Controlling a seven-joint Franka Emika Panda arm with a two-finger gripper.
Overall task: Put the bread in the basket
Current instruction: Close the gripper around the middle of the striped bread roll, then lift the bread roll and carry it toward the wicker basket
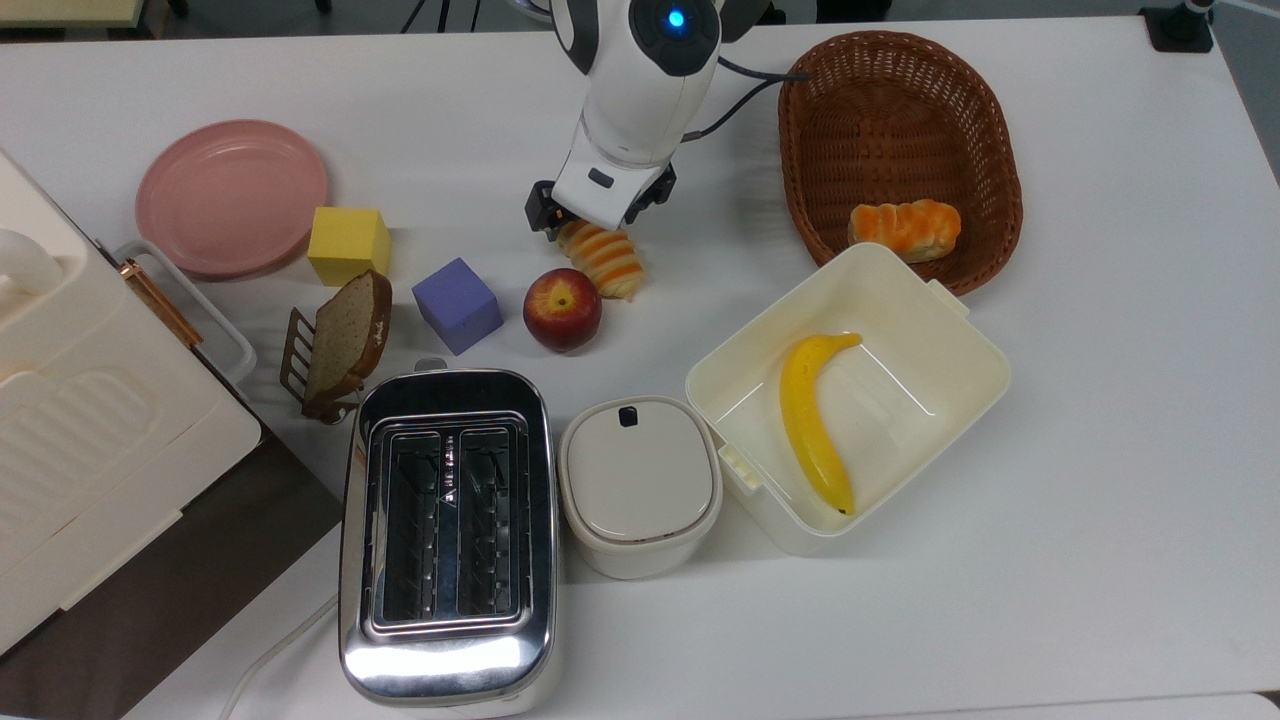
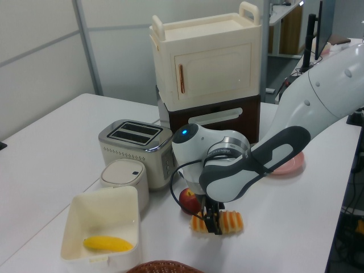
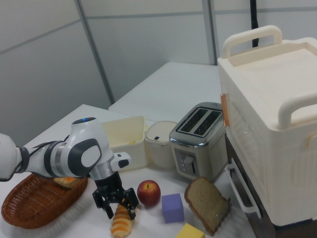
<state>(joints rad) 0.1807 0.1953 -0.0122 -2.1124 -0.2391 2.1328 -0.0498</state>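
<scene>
Bread [image 1: 606, 258] flat, far end under claw [image 1: 590, 218]

1. The arm's wrist is covering the upper end of the bread [image 1: 605, 262] in the top view.
2. The left view's bottom edge is cutting off all but the basket [image 2: 162, 266] rim.
3. The arm is hiding part of the bun [image 3: 63, 182] in the right view.
</scene>
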